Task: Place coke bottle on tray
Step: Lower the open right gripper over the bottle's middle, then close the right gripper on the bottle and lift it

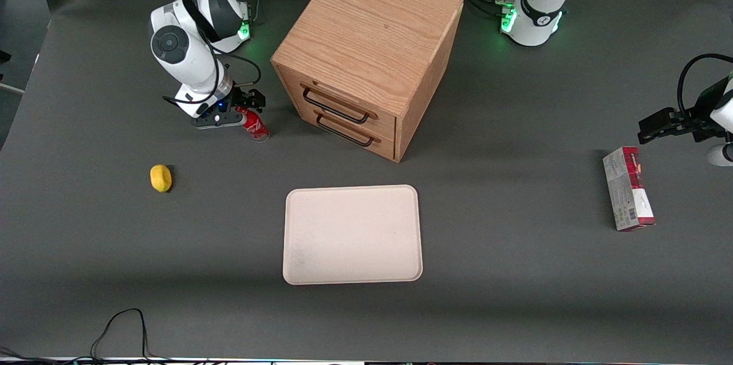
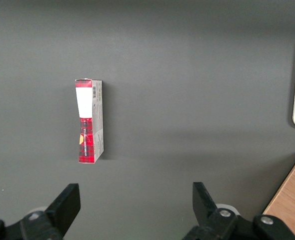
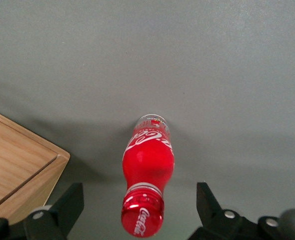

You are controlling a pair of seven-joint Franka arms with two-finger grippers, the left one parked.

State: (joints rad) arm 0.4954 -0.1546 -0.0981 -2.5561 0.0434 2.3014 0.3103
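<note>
The coke bottle (image 1: 256, 125) is small and red with a red cap and white script logo. It stands upright on the dark table beside the wooden drawer cabinet (image 1: 366, 55). In the right wrist view the bottle (image 3: 147, 170) shows from above, cap nearest the camera. My gripper (image 1: 243, 102) hangs just above the bottle, open, with one finger (image 3: 67, 205) on each side of the cap and a wide gap to both. The cream-white tray (image 1: 353, 234) lies flat nearer the front camera than the cabinet, with nothing on it.
A yellow lemon (image 1: 161, 177) lies toward the working arm's end, nearer the front camera than the bottle. A red-and-grey carton (image 1: 627, 196) lies toward the parked arm's end and shows in the left wrist view (image 2: 89, 121). The cabinet's corner (image 3: 22, 160) is close beside the bottle.
</note>
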